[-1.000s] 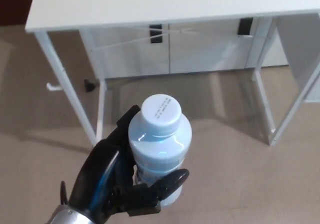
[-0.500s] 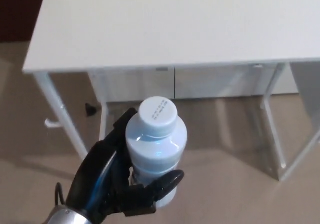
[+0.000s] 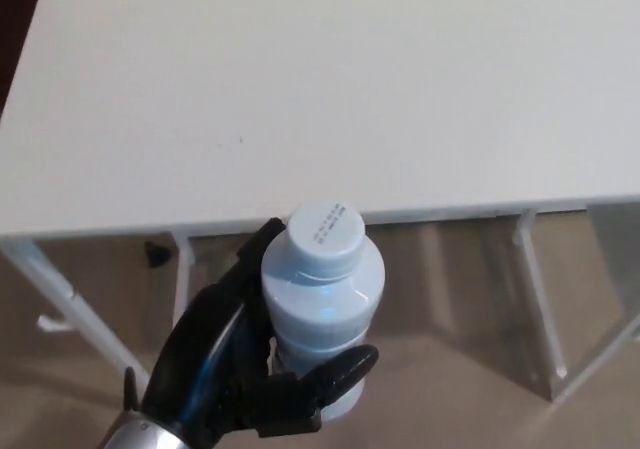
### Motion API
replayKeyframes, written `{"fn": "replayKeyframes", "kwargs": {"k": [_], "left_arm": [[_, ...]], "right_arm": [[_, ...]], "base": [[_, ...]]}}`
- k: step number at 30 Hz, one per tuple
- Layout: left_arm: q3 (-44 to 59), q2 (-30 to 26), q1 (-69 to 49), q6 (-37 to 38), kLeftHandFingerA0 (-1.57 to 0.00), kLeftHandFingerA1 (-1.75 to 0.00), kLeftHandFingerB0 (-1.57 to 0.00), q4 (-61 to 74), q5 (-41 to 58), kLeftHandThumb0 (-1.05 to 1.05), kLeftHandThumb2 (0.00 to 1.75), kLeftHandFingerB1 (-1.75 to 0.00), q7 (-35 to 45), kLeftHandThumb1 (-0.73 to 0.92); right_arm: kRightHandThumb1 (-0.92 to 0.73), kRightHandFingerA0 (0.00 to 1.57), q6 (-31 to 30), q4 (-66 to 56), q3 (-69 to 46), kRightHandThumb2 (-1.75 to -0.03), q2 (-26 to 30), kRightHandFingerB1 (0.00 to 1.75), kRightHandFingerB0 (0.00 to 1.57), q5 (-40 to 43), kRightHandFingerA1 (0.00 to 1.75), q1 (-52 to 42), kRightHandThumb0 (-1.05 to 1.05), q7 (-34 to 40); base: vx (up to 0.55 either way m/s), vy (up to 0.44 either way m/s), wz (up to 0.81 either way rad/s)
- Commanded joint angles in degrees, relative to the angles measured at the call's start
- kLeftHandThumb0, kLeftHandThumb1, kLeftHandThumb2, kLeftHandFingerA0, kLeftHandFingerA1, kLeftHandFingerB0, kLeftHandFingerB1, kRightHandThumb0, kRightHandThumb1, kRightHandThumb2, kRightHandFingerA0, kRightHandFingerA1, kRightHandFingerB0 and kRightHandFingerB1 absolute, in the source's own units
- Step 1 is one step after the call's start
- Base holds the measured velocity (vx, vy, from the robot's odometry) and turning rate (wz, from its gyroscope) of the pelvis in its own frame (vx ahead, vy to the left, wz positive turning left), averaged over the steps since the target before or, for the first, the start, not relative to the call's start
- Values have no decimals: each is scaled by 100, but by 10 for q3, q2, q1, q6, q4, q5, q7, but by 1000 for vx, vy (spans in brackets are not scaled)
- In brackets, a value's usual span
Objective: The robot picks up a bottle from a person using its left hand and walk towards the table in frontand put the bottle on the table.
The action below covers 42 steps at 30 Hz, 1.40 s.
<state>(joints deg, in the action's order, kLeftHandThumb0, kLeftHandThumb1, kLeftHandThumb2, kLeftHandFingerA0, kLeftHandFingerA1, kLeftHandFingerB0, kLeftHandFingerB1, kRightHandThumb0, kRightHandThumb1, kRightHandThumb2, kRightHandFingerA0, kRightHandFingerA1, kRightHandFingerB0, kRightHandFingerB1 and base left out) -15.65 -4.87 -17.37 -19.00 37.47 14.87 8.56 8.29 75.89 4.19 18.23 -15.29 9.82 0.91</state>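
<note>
Left hand: we saw it (image 3: 225,369) clamped around the bottle, with the fingers behind the body on the left and the thumb (image 3: 338,365) crossing its lower front.
Bottle: it (image 3: 322,309) stood upright in that grip, pale blue and opaque. It was held in the air in front of the table and did not rest on it.
Cap: from above, the round pale cap (image 3: 326,237) faced us, and its far rim met the line of the table's near edge.
Near edge: it (image 3: 450,212) ran straight across the whole view, just beyond the cap.
Table: the white top (image 3: 300,89) spread wide past that edge, to both sides of the bottle and far back.
Legs: we saw thin white legs (image 3: 528,289) on the right, well apart from the bottle, and one just left of the hand.
Floor: beige floor (image 3: 450,369) lay open between the bottle and the right legs.
Writing: we saw small dotted print on the cap, too small for us to read.
</note>
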Motion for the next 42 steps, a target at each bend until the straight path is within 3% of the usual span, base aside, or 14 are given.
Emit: {"fn": "replayKeyframes", "kwargs": {"k": [1,31,38,42], "left_arm": [[7,-3,2,20,-86,-153,-77,1,-2,-6,79,-108,8,92],[18,3,8,14,-87,-154,-76,29,7,-8,78,-111,10,92],[78,17,106,-53,-88,-156,-73,60,39,-14,69,-114,-15,92],[118,30,214,-80,-94,-146,-79,-9,48,-19,65,-107,-25,87]], "right_arm": [[-77,59,-5,-2,-1,-62,-1,39,46,3,45,0,-28,-1],[-77,59,-3,-1,-5,-62,-6,39,46,3,45,-6,-27,0],[-79,57,-2,-1,-8,-63,-6,39,46,4,44,-9,-29,-1],[-79,60,-1,-1,-9,-63,-8,39,46,4,46,-15,-28,0]], "base": [[271,233,60],[134,28,-2],[59,94,4],[0,0,0]]}}
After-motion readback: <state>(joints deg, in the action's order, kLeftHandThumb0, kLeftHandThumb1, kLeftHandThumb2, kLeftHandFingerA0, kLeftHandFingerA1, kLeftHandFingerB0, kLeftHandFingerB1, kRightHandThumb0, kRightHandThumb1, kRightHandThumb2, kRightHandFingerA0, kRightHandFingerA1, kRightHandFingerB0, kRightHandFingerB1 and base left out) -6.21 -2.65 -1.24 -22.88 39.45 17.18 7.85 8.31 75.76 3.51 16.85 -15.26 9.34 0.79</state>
